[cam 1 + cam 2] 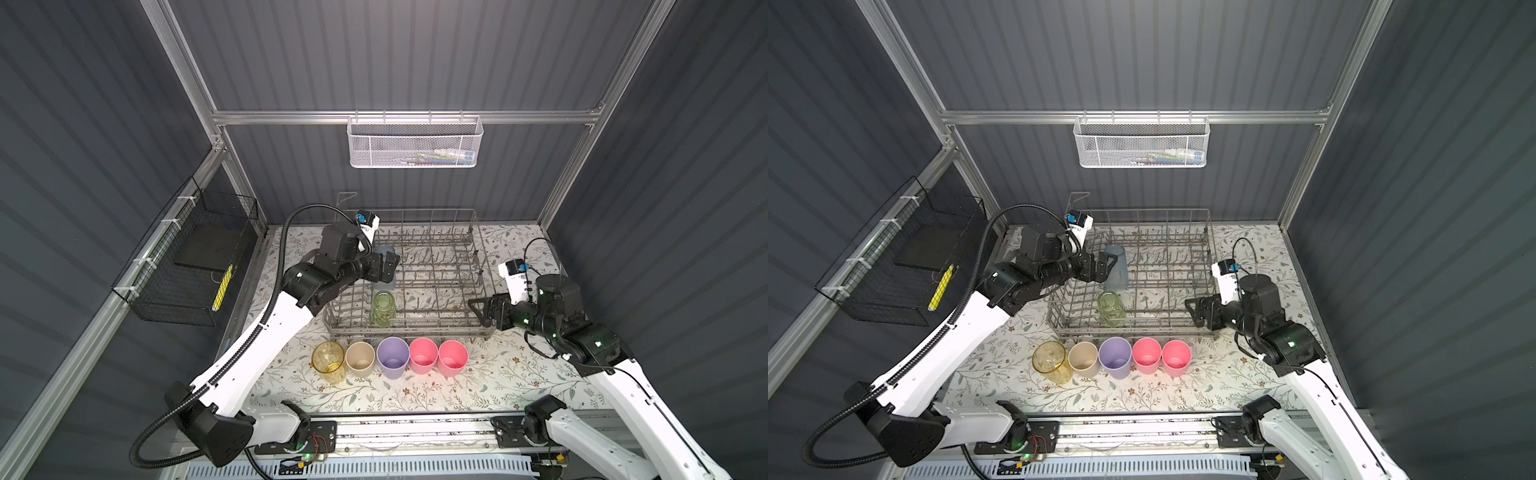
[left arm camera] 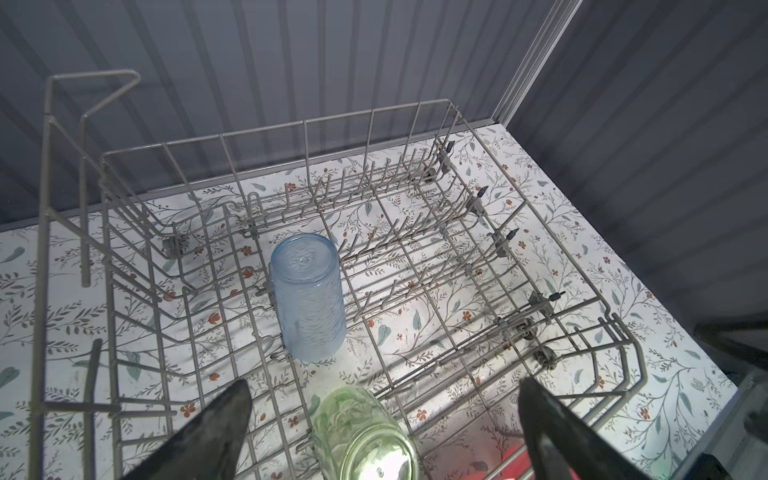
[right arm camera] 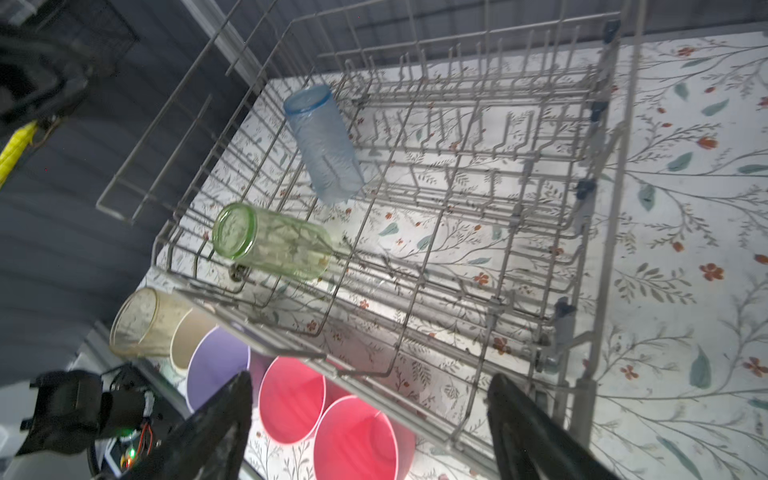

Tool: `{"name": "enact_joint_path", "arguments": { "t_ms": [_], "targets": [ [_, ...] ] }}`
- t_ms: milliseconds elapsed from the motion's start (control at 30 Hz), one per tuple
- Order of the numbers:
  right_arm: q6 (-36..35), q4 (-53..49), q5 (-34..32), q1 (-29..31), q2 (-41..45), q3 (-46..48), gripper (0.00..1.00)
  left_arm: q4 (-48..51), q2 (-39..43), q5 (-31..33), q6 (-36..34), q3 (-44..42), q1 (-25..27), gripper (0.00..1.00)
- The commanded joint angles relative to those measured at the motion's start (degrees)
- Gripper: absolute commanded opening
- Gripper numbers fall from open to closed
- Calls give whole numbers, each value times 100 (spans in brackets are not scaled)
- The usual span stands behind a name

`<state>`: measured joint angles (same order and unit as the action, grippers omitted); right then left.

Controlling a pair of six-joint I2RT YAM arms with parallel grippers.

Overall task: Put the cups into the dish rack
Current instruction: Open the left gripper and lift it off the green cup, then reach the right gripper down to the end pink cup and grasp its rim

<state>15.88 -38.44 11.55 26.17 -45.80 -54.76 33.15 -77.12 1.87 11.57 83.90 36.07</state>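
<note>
Two cups, the blue-grey cup [image 1: 384, 266] and green cup [image 1: 382, 309], sit base-up in the dish rack [image 1: 436, 325], five other cups [image 1: 392, 358] line the table [image 1: 507, 374] before it, and the left gripper [image 2: 382, 390] and right gripper [image 1: 478, 311] gape empty.

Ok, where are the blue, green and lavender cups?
blue cup [image 2: 307, 299], left wrist view, side wall.
green cup [image 3: 274, 243], right wrist view, side wall.
lavender cup [image 1: 392, 356], in a top view, inside bottom.
</note>
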Motion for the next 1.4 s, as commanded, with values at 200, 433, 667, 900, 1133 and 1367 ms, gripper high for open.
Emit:
{"name": "enact_joint_path", "arguments": {
  "t_ms": [200,433,667,900,1133,1367],
  "targets": [
    [379,-1165,-757,1174,-67,191,70,-229,-151,27,152,127,28,98],
    [1231,-1423,-811,1527,-251,404,62,-219,-84,82,126,145,29,100],
    [1531,-1041,-1048,2371,-407,729,59,-274,-66,-46,86,69,27,100],
    [1154,-977,-1574,3380,-1000,696,55,-316,-116,-139,82,23,31,100],
    [852,-977,-2288,3918,-1616,557,50,-407,-119,-234,126,-75,31,100],
    [556,-811,-2680,4097,-1790,442,43,-317,-119,-198,42,-72,31,100]
  ]
}}
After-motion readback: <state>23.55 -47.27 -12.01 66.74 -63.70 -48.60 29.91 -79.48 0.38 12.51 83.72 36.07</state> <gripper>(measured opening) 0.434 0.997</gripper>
